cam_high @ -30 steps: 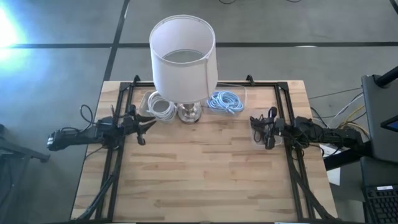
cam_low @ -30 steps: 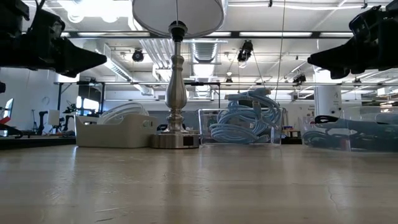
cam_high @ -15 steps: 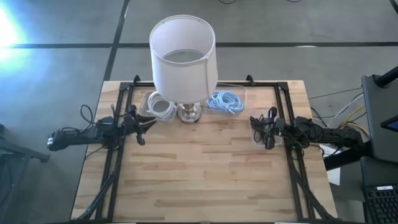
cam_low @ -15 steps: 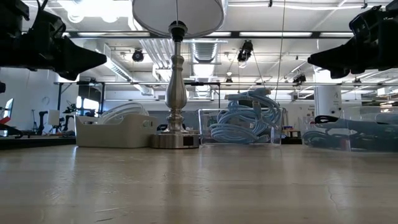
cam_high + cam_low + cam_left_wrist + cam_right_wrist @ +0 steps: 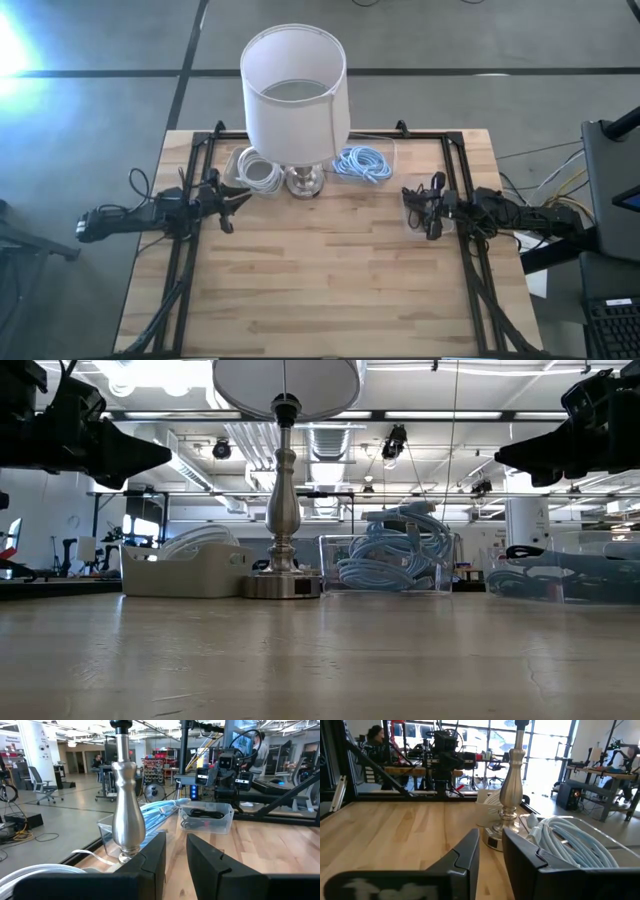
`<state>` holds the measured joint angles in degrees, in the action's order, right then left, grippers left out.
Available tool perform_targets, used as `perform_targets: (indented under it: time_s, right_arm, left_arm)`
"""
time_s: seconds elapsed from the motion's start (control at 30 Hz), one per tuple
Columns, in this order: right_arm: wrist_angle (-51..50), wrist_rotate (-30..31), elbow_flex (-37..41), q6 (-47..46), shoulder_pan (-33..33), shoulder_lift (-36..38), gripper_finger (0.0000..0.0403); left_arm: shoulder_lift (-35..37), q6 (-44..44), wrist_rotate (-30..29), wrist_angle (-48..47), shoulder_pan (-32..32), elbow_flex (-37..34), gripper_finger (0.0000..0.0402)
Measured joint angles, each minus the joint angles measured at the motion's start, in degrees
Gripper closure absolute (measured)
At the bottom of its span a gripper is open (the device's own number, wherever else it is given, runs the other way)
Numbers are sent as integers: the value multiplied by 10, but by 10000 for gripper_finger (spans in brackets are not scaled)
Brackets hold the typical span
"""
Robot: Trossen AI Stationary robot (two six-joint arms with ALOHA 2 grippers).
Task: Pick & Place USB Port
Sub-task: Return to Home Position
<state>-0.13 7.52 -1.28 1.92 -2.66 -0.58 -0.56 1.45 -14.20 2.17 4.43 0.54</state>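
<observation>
Left pincer [image 5: 232, 203] and right pincer [image 5: 413, 205] hover slightly spread, empty, at opposite counter [image 5: 320, 290] edges; lamp [image 5: 296, 95] stands by the far edge.

- From high overhead we look straight down on the whole table [image 5: 330, 290].
- Our low camera sits at tabletop level, facing the lamp [image 5: 284, 480] at 12 o'clock.
- Each wrist camera looks across the table past its own fingers toward the other arm; both catch the lamp's metal stem [image 5: 127, 817] close by.
</observation>
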Motion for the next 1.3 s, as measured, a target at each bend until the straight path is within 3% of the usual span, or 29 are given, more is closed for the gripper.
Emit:
perform_targets:
  time_s: [0.33, 0.93, 1.3]
  right_arm:
    - [0, 0, 0, 2, 0, 0, 335]
    - [0, 0, 0, 2, 0, 0, 314]
    - [0, 0, 0, 0, 0, 0, 332]
  left_arm:
    - [0, 0, 0, 0, 0, 0, 321]
    - [0, 0, 0, 0, 0, 0, 321]
    - [0, 0, 0, 0, 0, 0, 321]
